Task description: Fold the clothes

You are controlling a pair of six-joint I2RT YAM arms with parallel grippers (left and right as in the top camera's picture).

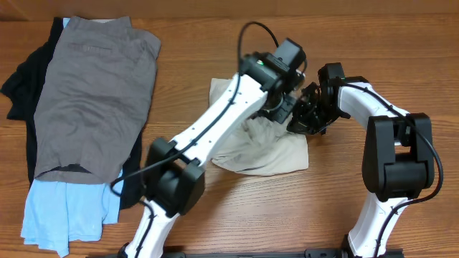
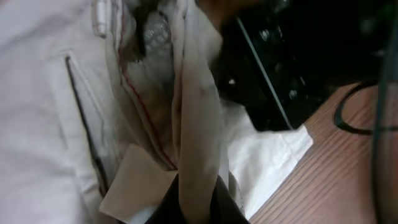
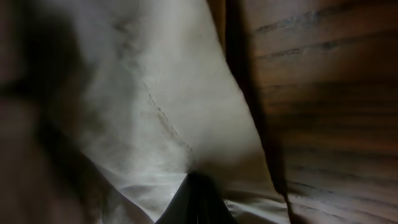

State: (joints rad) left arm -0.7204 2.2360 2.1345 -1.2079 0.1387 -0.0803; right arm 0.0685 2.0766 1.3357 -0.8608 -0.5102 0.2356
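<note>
- Overhead: the khaki shorts (image 1: 265,154) lie bunched on the tabletop (image 1: 287,215), well right of the grey shorts (image 1: 93,107). My left claw (image 1: 283,107) and right claw (image 1: 305,118) meet above them.
- Left wrist: my left claw (image 2: 196,199) is clamped on a fold of the shorts (image 2: 37,93).
- Right wrist: dim, but my right claw (image 3: 199,196) looks pinched on the cloth (image 3: 155,93).

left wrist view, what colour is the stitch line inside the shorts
Red stitch line on the pale beige cotton shorts; left wrist view.

Grey shorts (image 1: 93,93) over black garment (image 1: 21,82), blue garment (image 1: 57,215).
</note>
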